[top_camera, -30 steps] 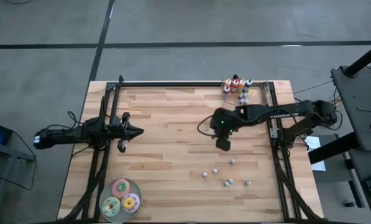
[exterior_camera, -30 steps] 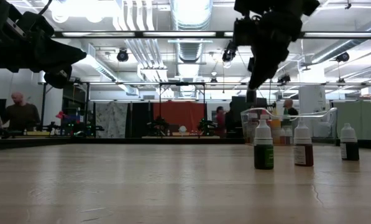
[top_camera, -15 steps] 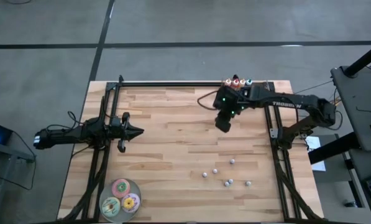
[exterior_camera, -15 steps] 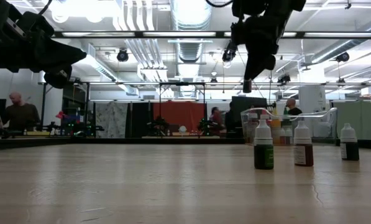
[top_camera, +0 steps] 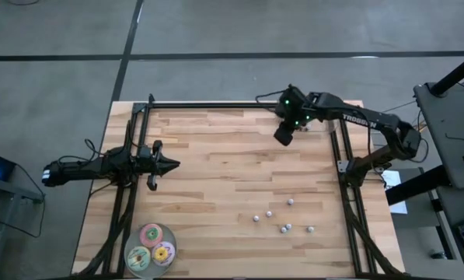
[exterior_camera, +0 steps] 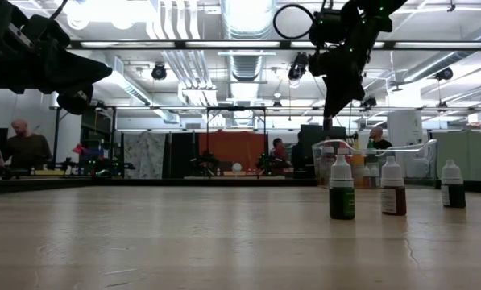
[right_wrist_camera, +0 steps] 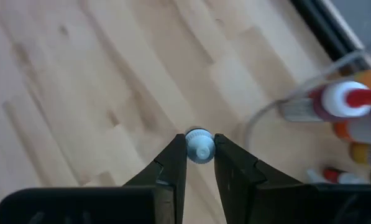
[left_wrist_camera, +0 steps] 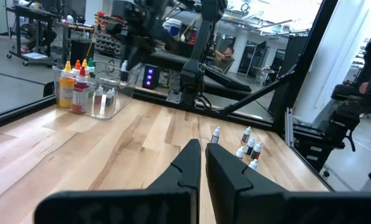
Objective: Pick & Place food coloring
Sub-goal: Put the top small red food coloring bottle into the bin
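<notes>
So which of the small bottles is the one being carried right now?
Look to the far right corner of the wooden table, where the right gripper hangs beside a clear container of bottles. The little bottle is pinched between its two dark fingers, pale cap showing. It is the only one off the table.

Bright overhead ceiling lights (exterior_camera: 248, 16) glare; right wrist view blurred.
</notes>
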`<state>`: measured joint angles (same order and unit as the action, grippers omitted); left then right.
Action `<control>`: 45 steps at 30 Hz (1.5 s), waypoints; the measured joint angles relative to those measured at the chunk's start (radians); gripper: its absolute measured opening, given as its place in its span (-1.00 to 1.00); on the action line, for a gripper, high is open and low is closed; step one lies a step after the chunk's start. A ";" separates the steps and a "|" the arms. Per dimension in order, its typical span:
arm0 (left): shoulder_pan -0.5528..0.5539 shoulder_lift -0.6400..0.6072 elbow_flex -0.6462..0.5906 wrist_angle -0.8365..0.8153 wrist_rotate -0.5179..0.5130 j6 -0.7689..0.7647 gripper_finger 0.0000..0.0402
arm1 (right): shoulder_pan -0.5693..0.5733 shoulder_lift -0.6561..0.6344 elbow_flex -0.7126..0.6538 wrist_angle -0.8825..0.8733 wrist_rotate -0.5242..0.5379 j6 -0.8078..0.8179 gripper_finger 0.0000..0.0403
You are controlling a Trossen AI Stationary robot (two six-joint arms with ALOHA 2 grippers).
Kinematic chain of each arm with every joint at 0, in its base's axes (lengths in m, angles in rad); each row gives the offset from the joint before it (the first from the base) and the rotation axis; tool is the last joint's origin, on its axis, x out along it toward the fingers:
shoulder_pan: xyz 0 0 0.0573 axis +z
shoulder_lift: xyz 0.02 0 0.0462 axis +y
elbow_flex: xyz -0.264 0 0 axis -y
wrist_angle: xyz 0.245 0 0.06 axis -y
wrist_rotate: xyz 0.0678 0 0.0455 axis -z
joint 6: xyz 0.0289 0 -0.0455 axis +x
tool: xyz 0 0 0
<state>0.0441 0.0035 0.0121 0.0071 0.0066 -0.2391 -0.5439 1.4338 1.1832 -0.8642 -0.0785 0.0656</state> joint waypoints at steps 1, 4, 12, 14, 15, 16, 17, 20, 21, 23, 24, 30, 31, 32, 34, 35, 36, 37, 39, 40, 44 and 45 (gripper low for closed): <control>0.000 0.000 0.000 0.000 0.000 0.000 -1.00 | -0.014 0.000 0.000 0.000 0.001 -0.004 -0.70; 0.000 0.000 0.000 0.000 0.000 0.000 -1.00 | -0.054 -0.004 -0.001 0.000 0.002 -0.017 -0.70; 0.000 0.000 0.000 0.000 0.000 0.000 -1.00 | -0.104 -0.026 0.012 -0.031 0.003 0.094 -0.70; 0.000 0.000 0.000 0.000 0.000 0.000 -1.00 | -0.106 -0.034 0.024 -0.063 0.021 0.144 -0.70; 0.000 0.000 0.000 0.000 0.000 0.000 -1.00 | -0.106 -0.041 0.029 -0.082 0.040 0.169 -0.70; 0.000 0.000 0.000 0.000 0.000 0.000 -1.00 | -0.108 -0.046 0.032 -0.101 0.058 0.192 -0.70; 0.000 0.000 0.000 0.000 0.000 0.000 -1.00 | -0.109 -0.054 0.034 -0.119 0.078 0.211 -0.70; 0.000 0.000 0.000 0.000 0.000 0.000 -1.00 | -0.111 -0.076 0.034 -0.159 0.131 0.266 -0.70; 0.000 0.000 0.000 0.000 0.000 0.000 -1.00 | -0.116 -0.081 0.034 -0.179 0.141 0.281 -0.70; 0.000 0.000 0.000 0.000 0.000 0.000 -1.00 | -0.126 -0.089 0.033 -0.213 0.157 0.307 -0.70; 0.000 0.000 0.000 0.000 0.000 0.000 -1.00 | -0.133 -0.093 0.033 -0.223 0.166 0.318 -0.70; 0.000 0.000 0.000 0.000 0.000 0.000 -1.00 | -0.195 -0.103 0.026 -0.234 0.184 0.337 -0.70; 0.000 0.000 0.000 0.000 0.000 0.000 -1.00 | -0.206 -0.103 0.024 -0.240 0.184 0.340 -0.70; 0.000 0.000 0.000 0.000 0.000 0.000 -1.00 | -0.218 -0.103 0.020 -0.243 0.185 0.344 -0.70; 0.000 0.000 0.000 0.000 0.000 0.000 -1.00 | -0.237 -0.104 0.011 -0.245 0.187 0.355 -0.70; 0.000 0.000 0.000 0.000 0.000 0.000 -1.00 | -0.245 -0.105 0.006 -0.247 0.187 0.362 -0.70; 0.000 0.000 0.000 0.000 0.000 0.000 -1.00 | -0.253 -0.106 -0.001 -0.247 0.187 0.371 -0.70; 0.000 0.000 0.000 0.000 0.000 0.000 -1.00 | -0.260 -0.107 -0.010 -0.244 0.190 0.379 -0.70; 0.000 0.000 0.000 0.000 0.000 0.000 -1.00 | -0.271 -0.112 -0.032 -0.247 0.211 0.397 -0.70; 0.000 0.000 0.000 0.000 0.000 0.000 -1.00 | -0.275 -0.117 -0.044 -0.245 0.226 0.405 -0.70; 0.000 0.000 0.000 0.000 0.000 0.000 -1.00 | -0.286 -0.154 -0.104 -0.215 0.263 0.456 -0.70; 0.000 0.000 0.000 0.000 0.000 0.000 -1.00 | -0.289 -0.164 -0.120 -0.202 0.263 0.464 -0.70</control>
<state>0.0441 0.0033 0.0124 0.0071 0.0064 -0.2393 -0.8328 1.2698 1.0628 -1.0661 0.1843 0.5297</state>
